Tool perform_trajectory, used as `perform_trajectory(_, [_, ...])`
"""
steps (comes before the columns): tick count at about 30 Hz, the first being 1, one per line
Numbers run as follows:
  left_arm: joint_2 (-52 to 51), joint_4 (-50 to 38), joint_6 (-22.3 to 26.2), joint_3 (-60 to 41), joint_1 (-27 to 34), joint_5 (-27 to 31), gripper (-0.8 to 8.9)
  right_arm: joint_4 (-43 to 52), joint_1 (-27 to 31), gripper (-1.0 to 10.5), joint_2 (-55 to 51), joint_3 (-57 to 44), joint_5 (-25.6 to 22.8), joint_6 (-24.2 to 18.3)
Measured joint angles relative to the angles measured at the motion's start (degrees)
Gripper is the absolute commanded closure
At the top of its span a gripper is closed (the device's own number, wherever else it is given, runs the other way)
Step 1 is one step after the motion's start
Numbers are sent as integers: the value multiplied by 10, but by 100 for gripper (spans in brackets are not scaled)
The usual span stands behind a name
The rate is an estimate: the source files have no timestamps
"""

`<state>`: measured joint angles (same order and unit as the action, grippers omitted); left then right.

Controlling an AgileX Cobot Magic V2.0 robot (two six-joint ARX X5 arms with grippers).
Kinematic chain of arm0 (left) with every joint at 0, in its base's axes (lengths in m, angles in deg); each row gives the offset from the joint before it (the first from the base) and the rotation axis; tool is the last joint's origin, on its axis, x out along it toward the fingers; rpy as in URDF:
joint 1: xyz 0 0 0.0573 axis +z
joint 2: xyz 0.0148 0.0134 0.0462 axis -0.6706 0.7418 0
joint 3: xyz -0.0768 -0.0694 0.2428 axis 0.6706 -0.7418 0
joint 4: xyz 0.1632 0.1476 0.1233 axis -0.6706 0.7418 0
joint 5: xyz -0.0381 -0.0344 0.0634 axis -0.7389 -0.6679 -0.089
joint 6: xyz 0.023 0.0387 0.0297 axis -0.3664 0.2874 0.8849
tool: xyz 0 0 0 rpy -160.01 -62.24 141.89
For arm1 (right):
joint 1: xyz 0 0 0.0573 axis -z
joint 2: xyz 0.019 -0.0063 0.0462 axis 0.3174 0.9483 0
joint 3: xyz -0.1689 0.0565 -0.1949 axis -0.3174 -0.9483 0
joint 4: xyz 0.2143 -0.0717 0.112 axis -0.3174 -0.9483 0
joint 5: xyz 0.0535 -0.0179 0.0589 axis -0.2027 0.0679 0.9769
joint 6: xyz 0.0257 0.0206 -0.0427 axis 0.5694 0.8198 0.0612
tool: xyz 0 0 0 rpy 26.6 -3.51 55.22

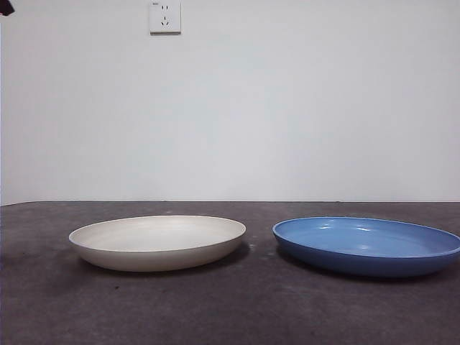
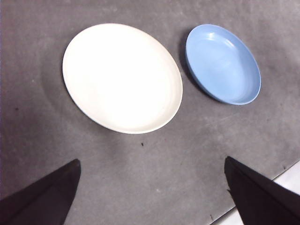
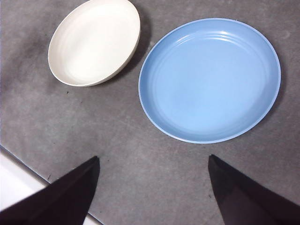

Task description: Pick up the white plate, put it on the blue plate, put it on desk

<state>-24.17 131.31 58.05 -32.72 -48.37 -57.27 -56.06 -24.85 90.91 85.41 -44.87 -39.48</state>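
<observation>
The white plate (image 1: 158, 242) sits on the desk (image 1: 230, 309) at the left. The blue plate (image 1: 368, 246) sits beside it at the right, with a small gap between them. Both are empty. In the left wrist view the white plate (image 2: 122, 77) is nearer and the blue plate (image 2: 223, 63) lies beyond it. My left gripper (image 2: 152, 192) is open, high above the desk, apart from the plates. In the right wrist view the blue plate (image 3: 210, 79) is large, with the white plate (image 3: 93, 42) beside it. My right gripper (image 3: 152, 187) is open and high, holding nothing.
A white wall with a power socket (image 1: 164, 16) stands behind the desk. A black arm tip (image 1: 6, 7) shows at the top left corner. The desk's edge shows in the left wrist view (image 2: 262, 197) and in the right wrist view (image 3: 28, 171).
</observation>
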Motion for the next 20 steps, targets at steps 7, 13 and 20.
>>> perform_trajectory(7, [53, -67, -25, 1, -12, 32, 328, 0, 0, 573, 0, 0, 0, 0])
perform_trajectory(13, [148, -131, -44, 17, -28, 65, 350, 0, 0, 574, 0, 0, 0, 0])
perform_trajectory(20, [286, -155, -45, 75, -50, 127, 350, 0, 0, 574, 0, 0, 0, 0])
